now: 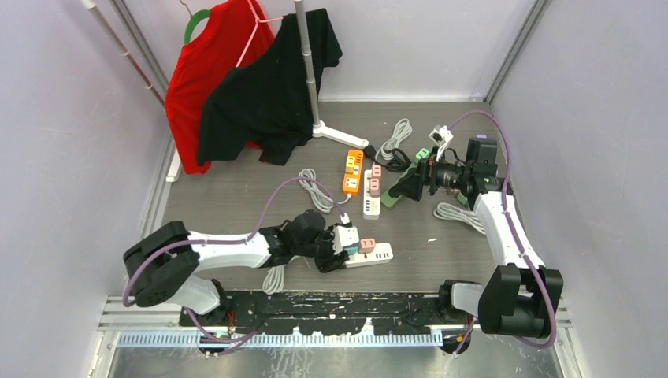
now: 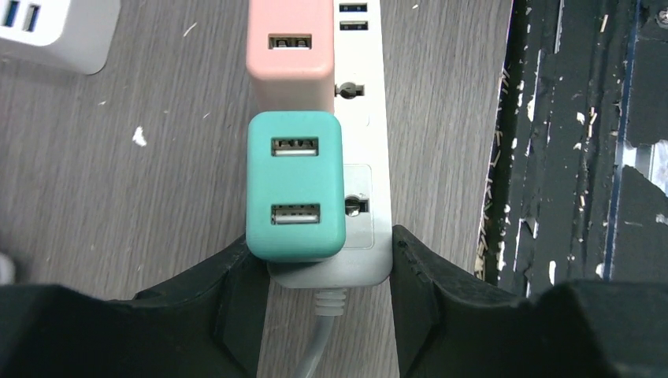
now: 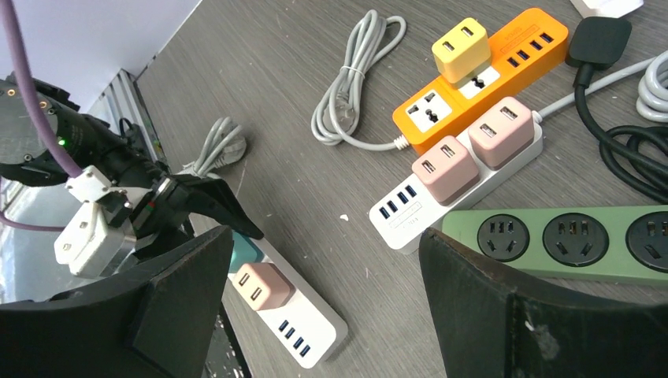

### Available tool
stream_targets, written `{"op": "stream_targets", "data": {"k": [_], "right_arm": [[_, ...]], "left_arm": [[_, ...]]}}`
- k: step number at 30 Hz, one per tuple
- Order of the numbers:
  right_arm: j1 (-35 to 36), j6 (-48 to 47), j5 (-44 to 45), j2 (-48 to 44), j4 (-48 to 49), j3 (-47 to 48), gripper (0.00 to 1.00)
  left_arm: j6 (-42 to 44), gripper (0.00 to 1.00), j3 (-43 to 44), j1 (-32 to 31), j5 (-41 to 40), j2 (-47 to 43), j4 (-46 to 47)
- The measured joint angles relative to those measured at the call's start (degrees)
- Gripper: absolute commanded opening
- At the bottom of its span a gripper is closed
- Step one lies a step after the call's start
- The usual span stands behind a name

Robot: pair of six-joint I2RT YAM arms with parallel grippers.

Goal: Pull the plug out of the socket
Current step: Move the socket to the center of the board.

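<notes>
While clamping the cord end of the white power strip (image 2: 366, 157) between the part-closed fingers of the left gripper (image 2: 323, 244), pinned it down, probably so it would not lift with the plug. Showed the teal plug (image 2: 295, 185) seated in that strip's cord-end socket, pink plug (image 2: 290, 55) touching it. Held the right gripper (image 3: 327, 236) wide open and empty, well apart from the white strip, likely free to pull.

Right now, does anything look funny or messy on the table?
A bit. The teal plug sticks out sideways past the edge of its white power strip, and little white crumbs dot the table. The black base plate looks scratched and chipped.
</notes>
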Motion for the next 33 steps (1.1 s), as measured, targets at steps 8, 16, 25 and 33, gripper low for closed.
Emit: {"op": "stream_targets", "data": {"k": [8, 16, 25, 33], "right_arm": [[0.0, -8.81, -0.09, -0.39, -6.14, 1.14, 0.92], [0.0, -15.52, -1.22, -0.42, -10.58, 1.33, 0.92], [0.0, -24.76, -0.81, -1.62, -17.68, 1.77, 1.0], [0.0, -40.22, -5.51, -5.25, -27.54, 1.66, 1.0]], "left_arm": [[-0.92, 0.52, 0.46, -0.85, -0.24, 5.92, 5.68], [-3.76, 0.66, -2.51, -1.16, -2.73, 5.68, 10.54], [-8.15, 0.86, -8.35, -1.18, -5.97, -4.66, 13.25], [-13.75, 1.0, -14.36, -1.18, -6.12, -19.02, 17.0]]}}
